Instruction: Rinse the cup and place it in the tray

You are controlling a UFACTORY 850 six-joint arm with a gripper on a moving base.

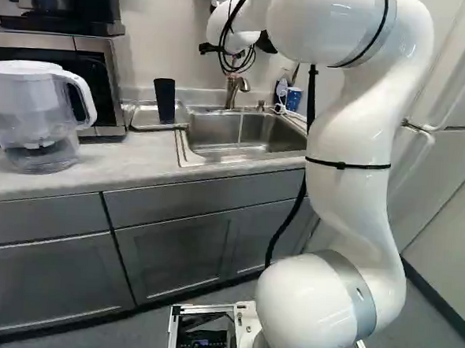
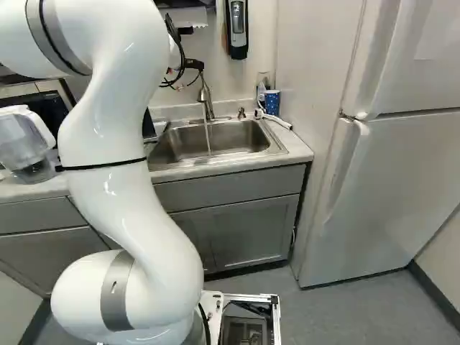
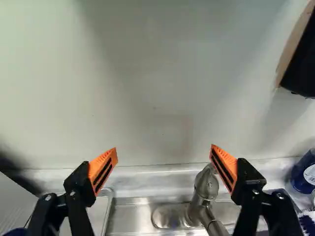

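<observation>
In the right base view, my gripper (image 2: 194, 65) shows only partly, above the faucet (image 2: 206, 97). The wrist view has the gripper (image 3: 164, 150) open with nothing between its orange pads, facing the wall. A black cup (image 1: 164, 99) stands on the tray (image 1: 147, 118) beside the sink (image 1: 254, 136), apart from the gripper. Another cup, blue and patterned (image 2: 272, 102), is at the sink's far right corner. Below the spout, a thin vertical line looks like running water.
A water pitcher (image 1: 38, 119) stands on the counter (image 1: 114, 167) by a microwave (image 1: 104, 71). Behind the sink are a wall and a mounted dispenser (image 2: 237, 29). A bottle (image 2: 261, 90) is near the blue cup. The fridge (image 2: 395, 180) stands right of the counter.
</observation>
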